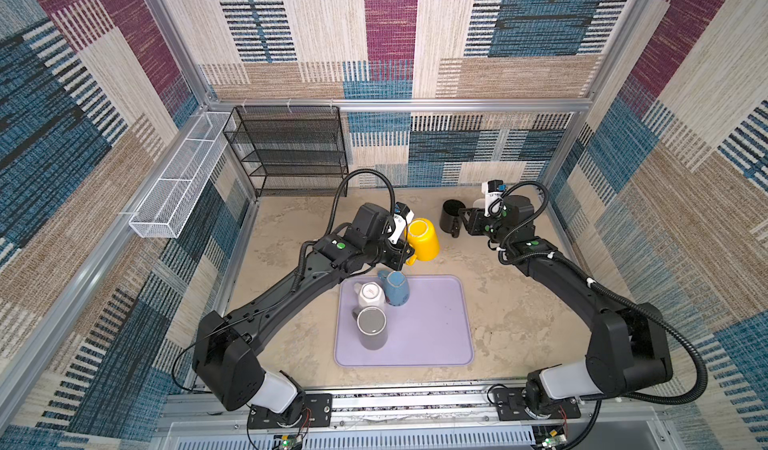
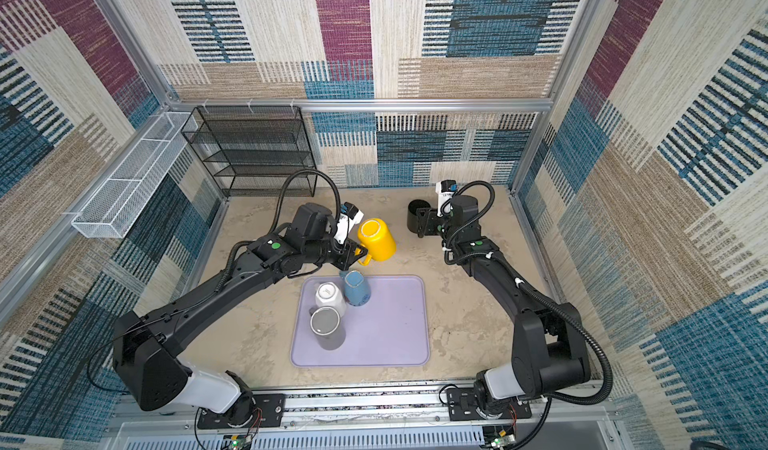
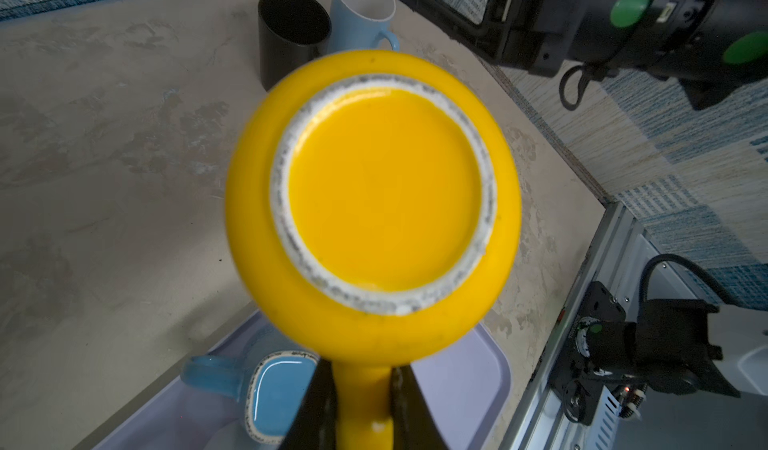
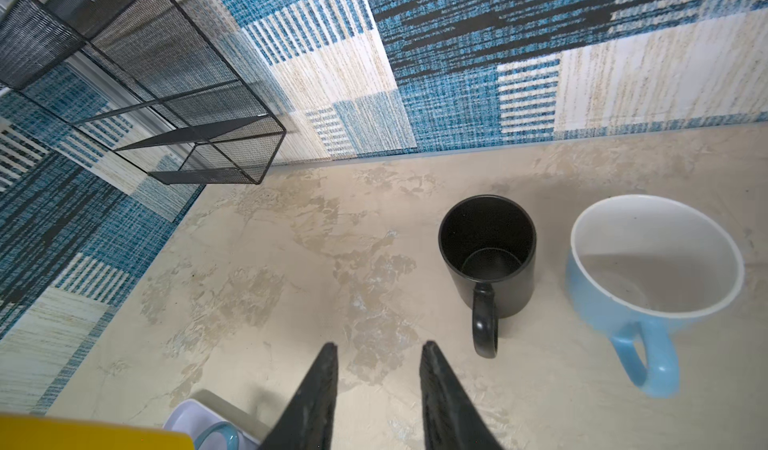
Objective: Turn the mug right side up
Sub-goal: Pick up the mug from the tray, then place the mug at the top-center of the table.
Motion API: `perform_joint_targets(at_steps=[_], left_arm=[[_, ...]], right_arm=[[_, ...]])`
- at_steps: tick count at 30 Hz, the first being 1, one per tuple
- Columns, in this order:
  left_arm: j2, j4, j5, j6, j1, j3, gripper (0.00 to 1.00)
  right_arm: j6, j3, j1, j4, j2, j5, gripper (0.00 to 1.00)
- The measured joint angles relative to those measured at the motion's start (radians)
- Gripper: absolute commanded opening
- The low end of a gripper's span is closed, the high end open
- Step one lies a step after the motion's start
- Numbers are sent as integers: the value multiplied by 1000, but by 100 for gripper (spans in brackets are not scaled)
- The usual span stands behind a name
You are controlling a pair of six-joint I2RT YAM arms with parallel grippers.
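We find the left hand [image 3: 363, 385] clamped on the handle of the yellow mug [image 1: 424, 240], one finger on each side of it. The mug is upside down, its unglazed foot ring facing up, just beyond the far edge of the lavender tray [image 1: 436, 335] (we cannot tell whether its rim rests on the counter [image 1: 519, 323] or hangs just above it). On the tray a white mug [image 1: 371, 296], a blue mug [image 1: 397, 290] and a grey mug [image 1: 372, 327] stand close together, all bottoms up. Near the back wall, the right hand [image 4: 379, 345] has its fingers apart with nothing between them, high above the counter and still short of an upright black mug [image 4: 488, 256], which stands just beside an upright light blue cup [image 4: 652, 260].
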Motion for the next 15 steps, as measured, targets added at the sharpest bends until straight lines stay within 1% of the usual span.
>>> perform_joint_targets(at_steps=[7, 15], left_arm=[[-48, 92, 26, -39, 67, -25, 0], [-89, 214, 58, -78, 142, -47, 0]], right_arm=[[46, -44, 0, 91, -14, -95, 37], [122, -93, 0, 251, -27, -236, 39]])
